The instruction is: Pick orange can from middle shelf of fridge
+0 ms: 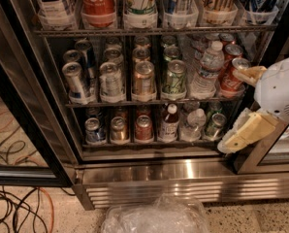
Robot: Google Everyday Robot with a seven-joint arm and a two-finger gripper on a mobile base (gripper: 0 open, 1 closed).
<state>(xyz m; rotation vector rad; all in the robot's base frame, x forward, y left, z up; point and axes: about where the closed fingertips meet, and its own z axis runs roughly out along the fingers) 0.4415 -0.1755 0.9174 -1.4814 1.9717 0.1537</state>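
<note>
- Sizing up the target: the coppery orange drink can with the shiny silver top (pixel 143 76) stands upright at the front of its lane on the thin dark wire middle shelf (pixel 86 104) of the glass-door drinks fridge with the stainless steel base (pixel 149 171). It is well off to the gripper's left as the camera sees it.
- In the gap between them, moving out from the gripper, stand a red Coca-Cola can (pixel 231 77), a clear plastic water bottle (pixel 206 69) and a green-and-white can (pixel 175 76). A white-and-silver can (pixel 110 79) crowds the orange one on its far side.
- Handling call: the can is probably full, so it has some weight. The wall is thin and smooth, stiff enough for a firm squeeze but easy to dent, and likely slick if chilled.
- The best hold looks like mid-body, across the width, coming in from the front, since the neighbours leave only narrow gaps either side.
- The white two-finger gripper with beige fingers (pixel 234 109) hangs at the fridge's right edge, level with the middle shelf, its fingers spread wide with nothing between them.
- The upper finger (pixel 251 74) points at the Coca-Cola can, and I cannot tell if it touches. The lower finger (pixel 244 132) slants down toward the bottom rack.
- With the fingers stacked one above the other, the wrist would likely need to roll so they straddle the can side to side.
</note>
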